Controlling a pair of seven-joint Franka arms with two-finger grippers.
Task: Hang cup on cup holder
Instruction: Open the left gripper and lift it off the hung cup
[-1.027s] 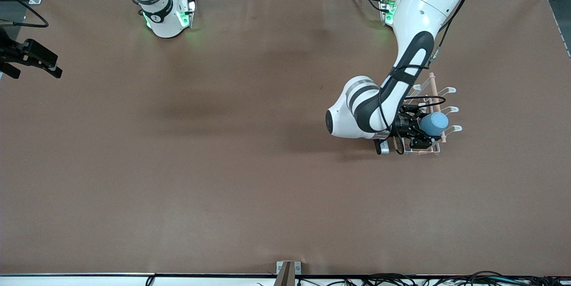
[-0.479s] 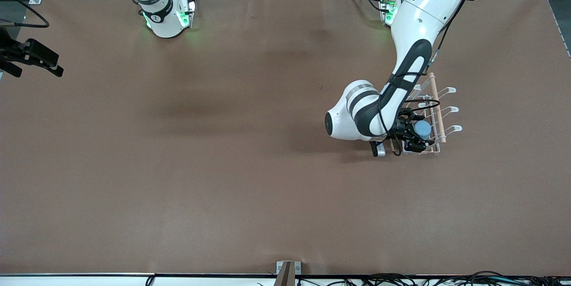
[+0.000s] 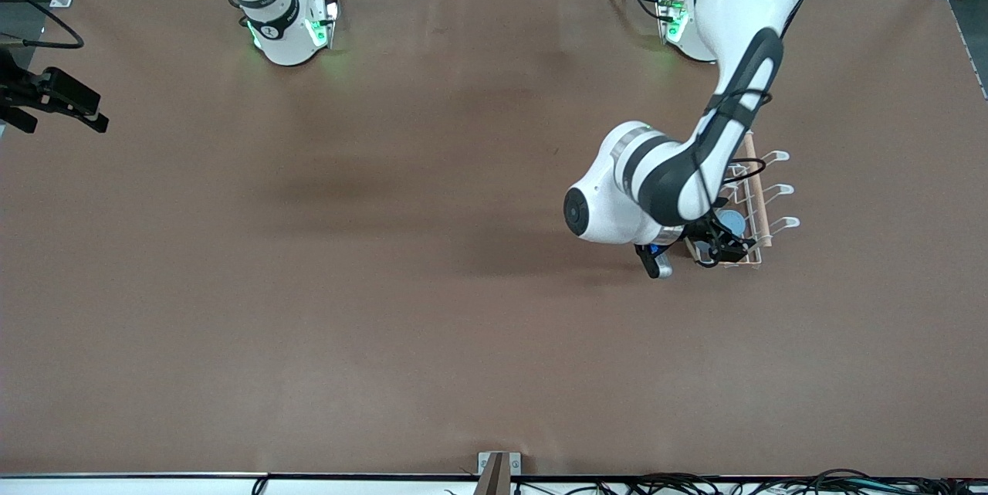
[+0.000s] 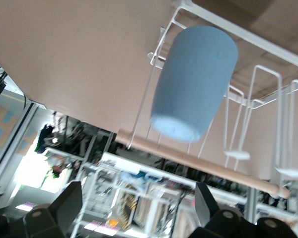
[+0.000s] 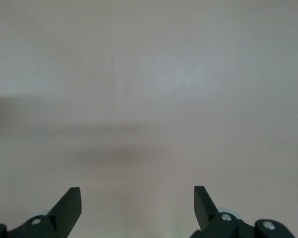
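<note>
Left gripper (image 4: 134, 208) stands over the cup holder (image 3: 760, 194) at the left arm's end of the table, fingers spread wide, holding nothing; the cup (image 4: 193, 84) sits mouth-down on one of the holder's prongs, apart from both fingers, at roughly twelve o'clock from the gripper in the left wrist view, with the wooden rod (image 4: 198, 161) crossing between them. Judgement: the hang appears made; the step in hand is withdrawal; retreat along the prong's axis, fingers kept wide, clearing wires and rod without nudging the cup. Right gripper (image 5: 136, 206) waits at the right arm's end, fingers apart, empty.
</note>
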